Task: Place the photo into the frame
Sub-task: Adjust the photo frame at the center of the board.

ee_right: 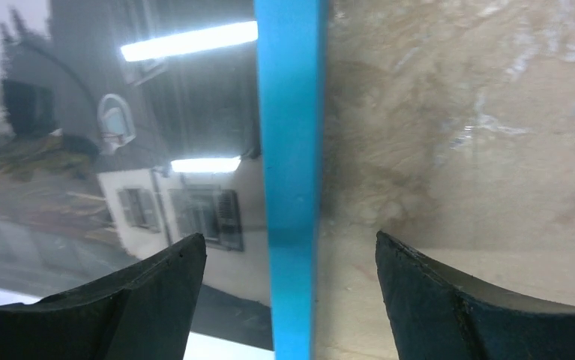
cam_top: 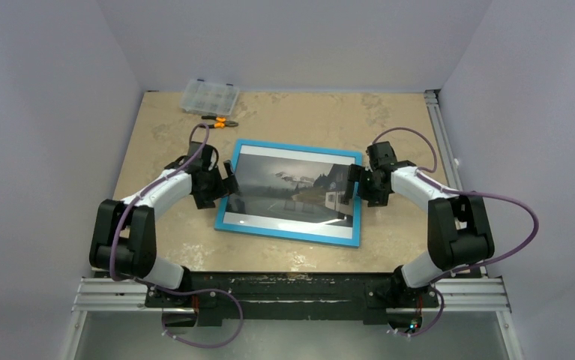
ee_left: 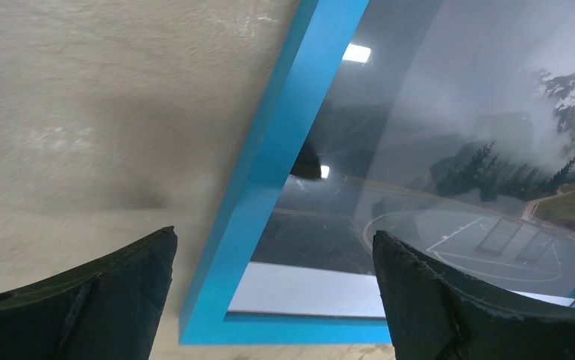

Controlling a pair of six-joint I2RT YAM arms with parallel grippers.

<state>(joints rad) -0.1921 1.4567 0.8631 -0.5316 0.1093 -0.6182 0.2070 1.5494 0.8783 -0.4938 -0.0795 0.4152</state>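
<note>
Clear box (cam_top: 209,96) and pliers (cam_top: 219,121) sit far left, well apart from the rest. Left jaws spread wide, empty, straddling the frame's (cam_top: 285,232) left edge by its near corner. Frame lies flat mid-table (cam_top: 306,112), blue face up, photo (cam_top: 288,187) inside it. Right jaws spread, empty, straddling the right edge. Table surface shows on every side of the frame, widest at the left side.
</note>
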